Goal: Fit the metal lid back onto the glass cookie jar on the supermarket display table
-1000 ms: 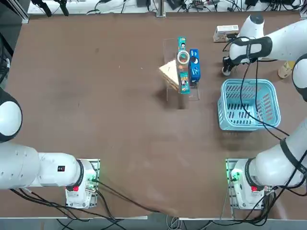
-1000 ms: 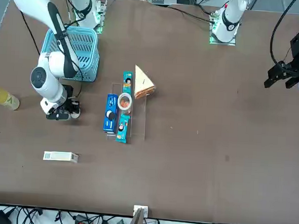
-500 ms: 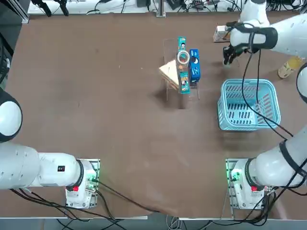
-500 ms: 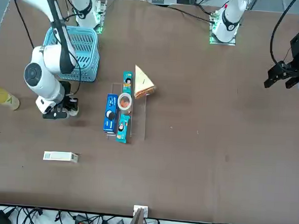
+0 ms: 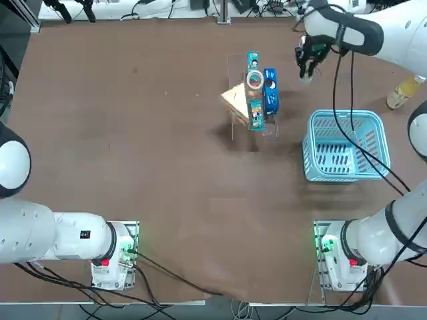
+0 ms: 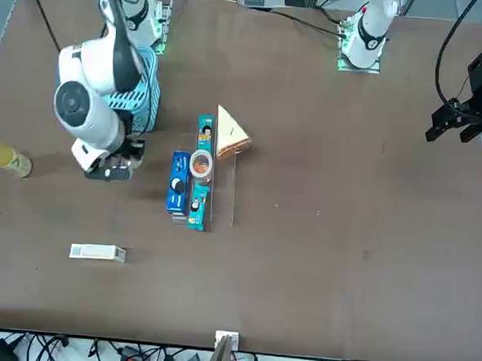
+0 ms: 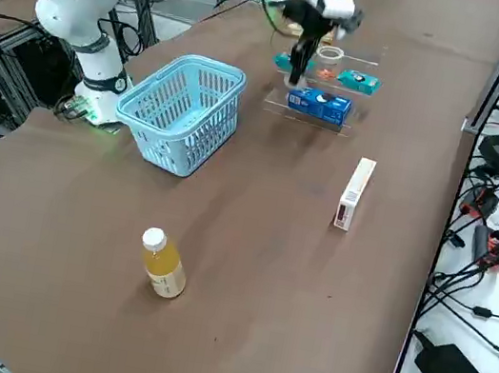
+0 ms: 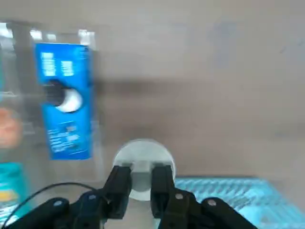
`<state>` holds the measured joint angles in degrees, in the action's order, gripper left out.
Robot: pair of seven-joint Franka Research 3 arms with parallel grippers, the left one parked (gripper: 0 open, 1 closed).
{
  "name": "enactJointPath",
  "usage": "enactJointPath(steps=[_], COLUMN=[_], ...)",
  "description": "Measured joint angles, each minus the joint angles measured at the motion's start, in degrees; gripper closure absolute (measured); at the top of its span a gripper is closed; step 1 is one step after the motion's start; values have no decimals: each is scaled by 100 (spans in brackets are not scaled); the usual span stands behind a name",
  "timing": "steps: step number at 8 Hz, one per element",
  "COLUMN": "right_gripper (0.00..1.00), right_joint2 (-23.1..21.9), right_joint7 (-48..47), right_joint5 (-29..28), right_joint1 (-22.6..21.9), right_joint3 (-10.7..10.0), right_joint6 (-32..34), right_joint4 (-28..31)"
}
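On the supermarket display table [image 5: 133, 133], largest first: blue basket [image 5: 347, 145], near the right arm's side. Clear stand holding a blue snack packet [image 5: 270, 91], teal packets and the glass cookie jar [image 5: 255, 80], its mouth an uncovered ring. White box [image 6: 97, 253] and yellow bottle [image 7: 163, 265], well apart. Right gripper [image 8: 141, 176], raised between stand and basket, jaws pinched on the metal lid [image 8: 143, 157], held off the table.

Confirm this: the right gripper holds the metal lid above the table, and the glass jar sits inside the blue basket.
Wrong about the jar. The glass cookie jar stands among the snack packets, not in the blue basket; the top view shows it. The right gripper does hold the metal lid.
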<state>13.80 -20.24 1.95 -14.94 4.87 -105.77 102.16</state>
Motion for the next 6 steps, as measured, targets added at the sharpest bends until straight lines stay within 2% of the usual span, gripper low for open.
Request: enactJointPath(steps=[2, 6], right_gripper=[74, 74], right_joint2=[12, 208], right_joint7=[-669, -1987], right_joint5=[-415, -446], right_joint1=[-386, -1168], right_joint3=[6, 9], right_joint6=[124, -304], right_joint4=[-260, -415])
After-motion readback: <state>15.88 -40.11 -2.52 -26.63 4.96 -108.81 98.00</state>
